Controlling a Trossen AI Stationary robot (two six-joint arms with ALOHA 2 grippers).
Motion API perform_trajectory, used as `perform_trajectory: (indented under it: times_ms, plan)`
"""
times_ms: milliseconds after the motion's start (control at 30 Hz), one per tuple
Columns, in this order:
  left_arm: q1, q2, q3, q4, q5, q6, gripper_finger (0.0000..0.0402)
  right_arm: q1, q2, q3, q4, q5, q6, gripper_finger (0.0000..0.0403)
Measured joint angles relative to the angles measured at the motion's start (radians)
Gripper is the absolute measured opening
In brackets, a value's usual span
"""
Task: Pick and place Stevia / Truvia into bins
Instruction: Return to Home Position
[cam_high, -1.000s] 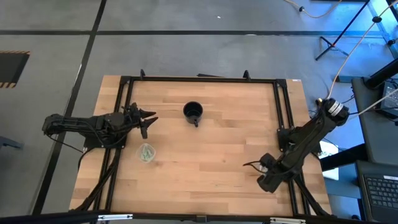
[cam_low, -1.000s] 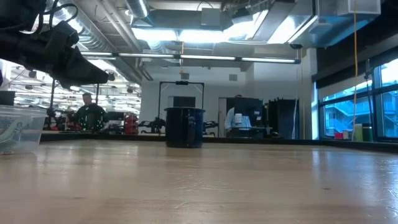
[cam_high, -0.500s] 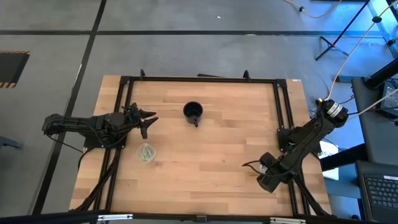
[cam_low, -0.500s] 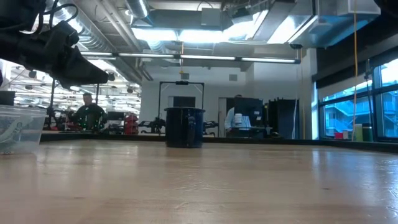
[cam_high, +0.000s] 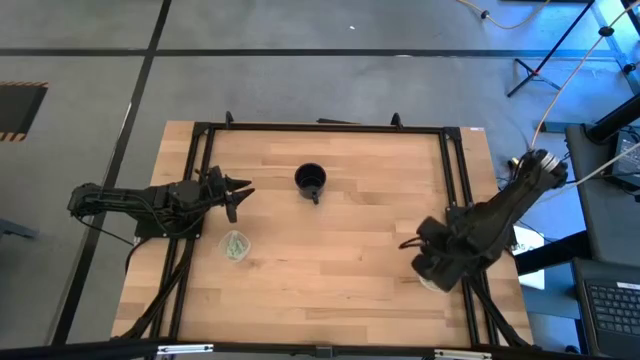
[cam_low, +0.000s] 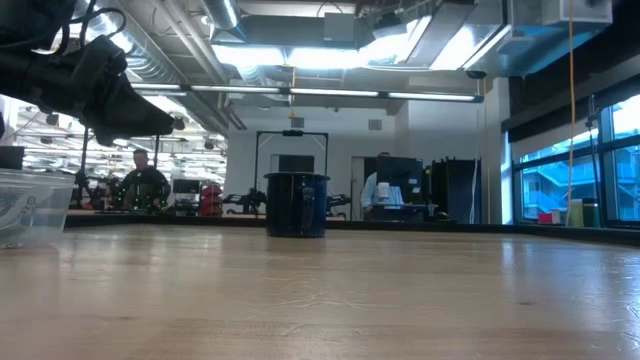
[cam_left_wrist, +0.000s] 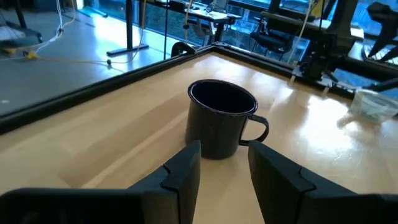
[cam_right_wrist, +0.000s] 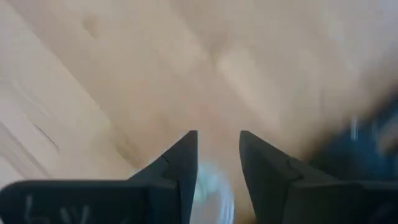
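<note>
Wooden worktop (cam_high: 340, 235) from above, pale green sachets (cam_high: 236, 246) heaped in a clear cup (cam_low: 25, 205) near its left edge, their long axes too small to tell, second cup (cam_left_wrist: 375, 103) partly under the right tool (cam_right_wrist: 217, 142), both tools slightly spread, empty, left tool (cam_high: 238, 190) facing a black mug (cam_high: 311, 180).

Left cup (cam_high: 226, 240): clear, upright on the tabletop (cam_high: 340, 240) near its left side, pale green sachets (cam_high: 237, 246) lying loosely inside. Right cup (cam_high: 429, 285): clear, whitish rim, close to the tabletop's right edge, mostly hidden from above; its contents cannot be made out.
</note>
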Motion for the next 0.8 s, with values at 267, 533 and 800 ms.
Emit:
perform_trajectory:
  times_ms: [267,533,800]
  plan:
    - [0.0,0.0,0.0,0.058,0.0,-0.013,0.0129,-0.217,-0.305,-0.068,0.296,0.173,-0.534,0.0123]
    - [0.0,0.0,0.0,0.106,0.001,-0.006,0.013,-0.426,-0.575,-0.268,0.82,0.117,-1.14,0.0123]
    - [0.0,0.0,0.0,0.127,0.005,-0.005,0.013,-0.533,-0.821,-0.434,0.855,0.119,-1.201,0.0123]
